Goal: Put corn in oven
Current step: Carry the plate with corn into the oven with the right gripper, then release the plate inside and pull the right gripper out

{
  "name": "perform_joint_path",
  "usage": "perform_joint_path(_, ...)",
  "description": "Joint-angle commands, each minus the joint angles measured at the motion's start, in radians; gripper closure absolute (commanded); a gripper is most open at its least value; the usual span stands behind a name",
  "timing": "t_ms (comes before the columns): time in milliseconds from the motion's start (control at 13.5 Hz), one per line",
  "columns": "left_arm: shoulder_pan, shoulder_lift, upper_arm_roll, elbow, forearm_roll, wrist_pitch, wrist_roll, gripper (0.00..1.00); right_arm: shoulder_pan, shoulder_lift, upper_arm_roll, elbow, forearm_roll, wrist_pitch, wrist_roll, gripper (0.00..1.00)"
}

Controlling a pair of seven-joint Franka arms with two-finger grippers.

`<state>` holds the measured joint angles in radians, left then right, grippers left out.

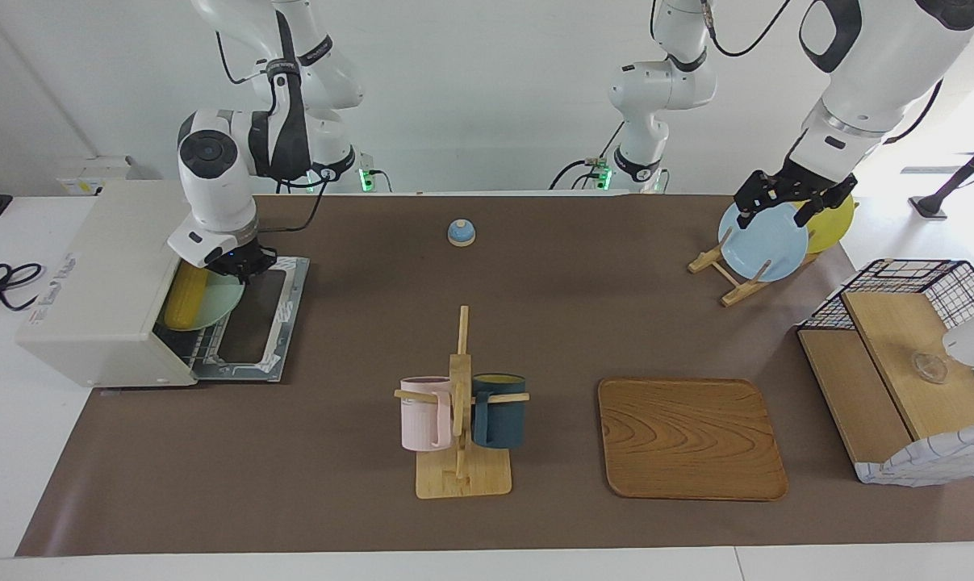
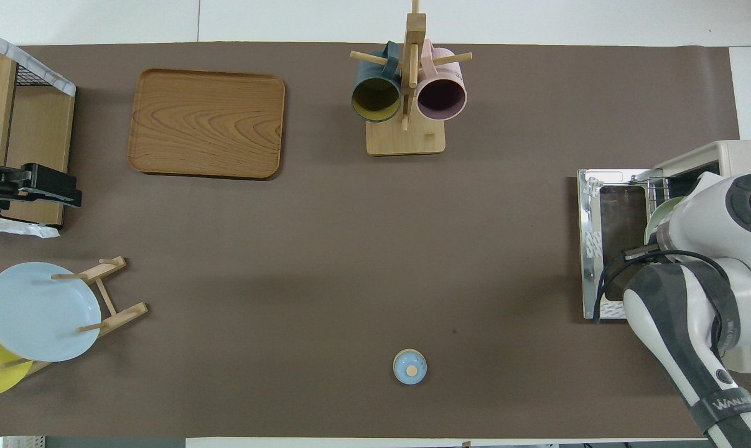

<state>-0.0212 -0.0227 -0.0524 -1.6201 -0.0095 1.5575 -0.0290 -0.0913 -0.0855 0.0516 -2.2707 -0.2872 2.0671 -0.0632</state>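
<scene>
Corn (image 1: 186,295) inside oven (image 1: 99,282), beside right jaws (image 1: 248,266)

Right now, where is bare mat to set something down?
Bare: the wide mat between the bell, mug tree and open oven; the wooden tray too. Crowded: the oven mouth, with corn, plate and right gripper.

Yellow corn (image 1: 185,296) on a pale green plate (image 1: 216,305) (oven (image 1: 91,282) off-white).
</scene>
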Motion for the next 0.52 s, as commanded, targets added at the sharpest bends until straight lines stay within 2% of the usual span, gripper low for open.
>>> perform_joint_path(0,0.014,-0.022,-0.007,-0.021,-0.012,0.006,0.006,0.0,-0.025,-0.026,0.01,-0.035,0.02,0.041,-0.027,0.79)
perform_joint_path(444,0.014,-0.022,-0.007,-0.021,-0.012,0.006,0.006,0.0,-0.01,-0.014,0.011,-0.004,0.055,0.024,-0.021,0.79)
